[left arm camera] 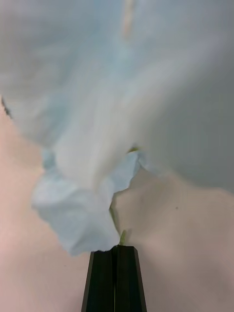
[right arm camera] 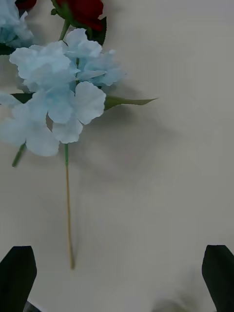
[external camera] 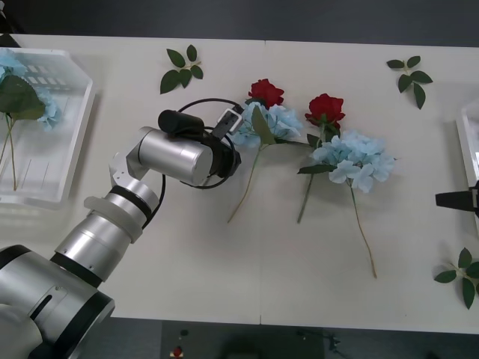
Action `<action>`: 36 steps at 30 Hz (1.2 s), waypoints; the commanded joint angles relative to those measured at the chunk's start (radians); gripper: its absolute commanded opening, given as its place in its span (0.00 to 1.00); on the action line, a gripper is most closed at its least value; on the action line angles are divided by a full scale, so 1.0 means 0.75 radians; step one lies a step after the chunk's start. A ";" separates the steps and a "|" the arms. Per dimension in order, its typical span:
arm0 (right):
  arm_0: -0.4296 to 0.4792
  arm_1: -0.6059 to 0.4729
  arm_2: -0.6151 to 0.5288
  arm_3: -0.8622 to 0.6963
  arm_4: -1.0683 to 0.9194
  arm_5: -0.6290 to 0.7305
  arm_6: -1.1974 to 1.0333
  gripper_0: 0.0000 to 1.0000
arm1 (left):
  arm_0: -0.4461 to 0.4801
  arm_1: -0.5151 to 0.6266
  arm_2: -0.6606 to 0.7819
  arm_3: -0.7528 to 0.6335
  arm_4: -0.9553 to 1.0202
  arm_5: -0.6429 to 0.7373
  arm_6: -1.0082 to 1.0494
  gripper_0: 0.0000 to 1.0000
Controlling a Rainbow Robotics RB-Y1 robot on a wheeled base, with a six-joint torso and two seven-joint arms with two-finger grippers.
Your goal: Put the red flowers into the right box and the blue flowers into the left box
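My left gripper (left arm camera: pixel 116 249) was pinched shut on the thin green stem of a red rose, beside a blue flower (external camera: pixel 278 120) whose pale petals crowded the left wrist view right beyond my black fingertips (left arm camera: pixel 105 273). In the front view that arm reached across the white table (external camera: pixel 224 284) to the middle, where this blue flower lay with the red rose (external camera: pixel 266 92) touching its far side. Just to the right lay a second blue flower (external camera: pixel 358 158) with another rose (external camera: pixel 325 108) at its far edge, their stems trailing toward me. My right gripper (right arm camera: pixel 117 278) hovered over bare table near the tip of that second stem (right arm camera: pixel 68 214), its black fingers spread wide apart. At the far left stood the slotted white basket (external camera: pixel 71 131), already holding a blue flower (external camera: pixel 30 93). At the right edge, a thin white rim of the right box (external camera: pixel 465 142) showed. Green leaf sprigs (external camera: pixel 182 69) lay scattered near the table's far edge and at its right side.
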 commanded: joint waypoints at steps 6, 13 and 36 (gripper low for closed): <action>-0.200 0.055 0.297 -0.044 0.181 -0.162 -0.267 1.00 | 0.267 0.238 -0.028 -0.322 0.165 0.030 0.001 0.00; -0.315 0.153 0.436 -0.020 0.377 -0.209 -0.400 1.00 | 0.525 0.465 -0.013 -0.682 0.318 0.056 0.005 0.00; -0.536 0.406 0.596 0.222 0.721 -0.207 -0.470 1.00 | 0.513 0.489 0.146 -0.838 0.510 0.181 0.011 1.00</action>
